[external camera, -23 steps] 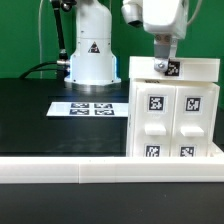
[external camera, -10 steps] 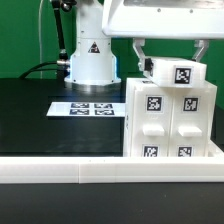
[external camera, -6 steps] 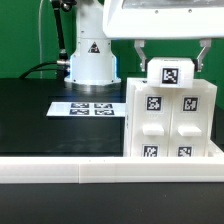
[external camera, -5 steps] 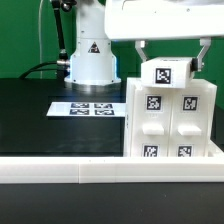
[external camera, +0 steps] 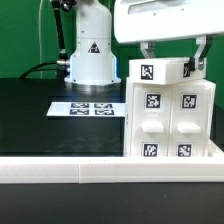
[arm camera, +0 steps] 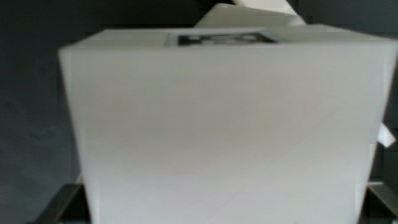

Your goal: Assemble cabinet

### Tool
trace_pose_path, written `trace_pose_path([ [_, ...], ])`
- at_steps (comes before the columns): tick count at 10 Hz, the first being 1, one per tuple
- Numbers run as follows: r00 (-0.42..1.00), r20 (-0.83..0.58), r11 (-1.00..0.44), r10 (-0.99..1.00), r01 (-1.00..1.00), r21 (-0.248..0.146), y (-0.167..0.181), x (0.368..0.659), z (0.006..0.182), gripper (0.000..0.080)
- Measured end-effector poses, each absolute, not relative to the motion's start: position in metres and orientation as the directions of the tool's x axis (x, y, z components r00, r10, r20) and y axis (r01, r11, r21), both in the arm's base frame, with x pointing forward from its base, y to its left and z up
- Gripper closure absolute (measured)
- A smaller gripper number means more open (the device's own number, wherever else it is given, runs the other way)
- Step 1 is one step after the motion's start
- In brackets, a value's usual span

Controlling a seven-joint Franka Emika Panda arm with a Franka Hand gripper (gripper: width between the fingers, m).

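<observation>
Gripper seating a top piece on the cabinet

The large white plastic tagged cabinet (external camera: 172, 118) stands at 3 o'clock; the gripper (external camera: 170, 63) grasps a small white tagged panel (external camera: 160, 72) atop it. Keep it level, turn it square with the cabinet.

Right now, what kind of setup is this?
Likely a robot lab test bench: a black table with a fixed marker board, the arm's white base, and a tag-covered white cabinet under the tool.
</observation>
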State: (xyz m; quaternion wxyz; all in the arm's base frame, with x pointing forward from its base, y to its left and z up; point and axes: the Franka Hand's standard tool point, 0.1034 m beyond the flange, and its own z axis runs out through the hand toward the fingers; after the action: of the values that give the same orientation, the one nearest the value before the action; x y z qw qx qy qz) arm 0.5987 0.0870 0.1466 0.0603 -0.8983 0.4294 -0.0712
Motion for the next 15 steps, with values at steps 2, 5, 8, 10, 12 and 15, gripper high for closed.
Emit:
trace_pose_path([
  [2, 0.489, 0.036, -0.487, -0.871, -0.854, -0.182, 0.09, 0.598, 0.146, 0.0236],
  [5, 0.223, -0.034, -0.212, -0.974, -0.957, -0.198, 0.101, 0.598, 0.147, 0.0236],
  [8, 0.07, -0.089, -0.051, -0.994, -0.979, -0.195, 0.101, 0.599, 0.147, 0.0236],
  [10, -0.005, -0.118, 0.027, -0.993, -0.982, -0.189, 0.104, 0.598, 0.146, 0.0236],
  [12, 0.02, -0.116, 0.003, -0.993, -0.981, -0.194, 0.104, 0.599, 0.148, 0.002],
  [15, 0.055, -0.13, -0.025, -0.99, -0.974, -0.224, 0.106, 0.603, 0.165, 0.0001],
])
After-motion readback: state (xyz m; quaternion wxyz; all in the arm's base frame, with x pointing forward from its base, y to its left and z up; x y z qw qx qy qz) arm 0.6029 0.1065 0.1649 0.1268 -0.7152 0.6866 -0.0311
